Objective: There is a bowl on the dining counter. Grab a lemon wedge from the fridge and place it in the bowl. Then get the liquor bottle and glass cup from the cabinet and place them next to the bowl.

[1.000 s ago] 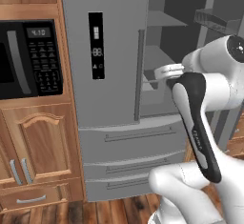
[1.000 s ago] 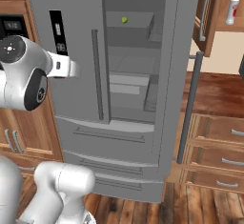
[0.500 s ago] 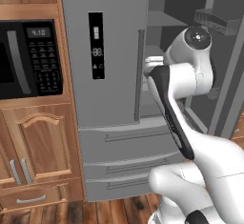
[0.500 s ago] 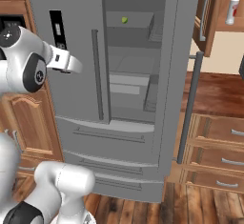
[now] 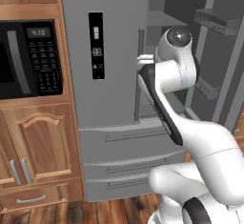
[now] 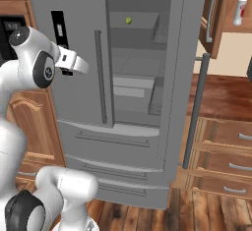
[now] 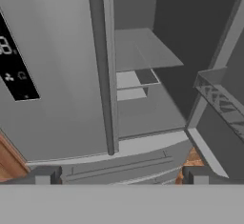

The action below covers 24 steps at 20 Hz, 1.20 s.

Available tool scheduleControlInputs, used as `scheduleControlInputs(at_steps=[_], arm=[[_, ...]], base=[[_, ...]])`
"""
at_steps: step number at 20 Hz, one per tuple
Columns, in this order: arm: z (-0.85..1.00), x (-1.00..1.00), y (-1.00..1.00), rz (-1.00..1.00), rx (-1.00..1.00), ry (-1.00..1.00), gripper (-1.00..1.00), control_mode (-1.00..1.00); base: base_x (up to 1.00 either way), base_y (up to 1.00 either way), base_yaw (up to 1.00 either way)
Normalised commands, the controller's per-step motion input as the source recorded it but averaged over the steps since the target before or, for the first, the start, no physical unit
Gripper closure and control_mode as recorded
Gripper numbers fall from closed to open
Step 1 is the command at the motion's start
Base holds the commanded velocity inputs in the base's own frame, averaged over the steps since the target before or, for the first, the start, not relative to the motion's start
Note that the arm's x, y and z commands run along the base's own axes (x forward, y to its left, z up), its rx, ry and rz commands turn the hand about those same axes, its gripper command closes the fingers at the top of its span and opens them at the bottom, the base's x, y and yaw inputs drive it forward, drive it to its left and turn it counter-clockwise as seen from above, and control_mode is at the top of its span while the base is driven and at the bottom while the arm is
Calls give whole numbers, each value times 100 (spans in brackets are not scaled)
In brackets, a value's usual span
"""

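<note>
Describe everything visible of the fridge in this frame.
The fridge is a tall grey steel French-door unit set between wooden cabinets. Its left door is shut and carries a black display panel and a vertical bar handle. The right door stands swung open, exposing grey shelves; a small yellow-green lemon wedge sits on an upper shelf. Three drawers lie below.

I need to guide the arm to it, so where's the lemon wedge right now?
In the right base view, the lemon wedge sits on the top shelf inside the open right half of the fridge, near the shelf's middle.
</note>
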Motion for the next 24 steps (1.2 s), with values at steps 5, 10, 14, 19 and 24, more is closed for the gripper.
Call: scheduleControlInputs(at_steps=[5, 10, 14, 19, 24], arm=[[-24, 46, 0, 0, 0, 0, -100, -100], [-20, 53, 0, 1, 0, 0, -100, -100], [-13, 56, 0, 1, 0, 0, -100, -100], [-11, 54, -1, 2, 0, 0, -100, -100], [-12, 47, -5, 2, 0, 0, -100, -100]], base=[[0, 0, 0], [0, 0, 0], [0, 0, 0], [0, 0, 0], [0, 0, 0]])
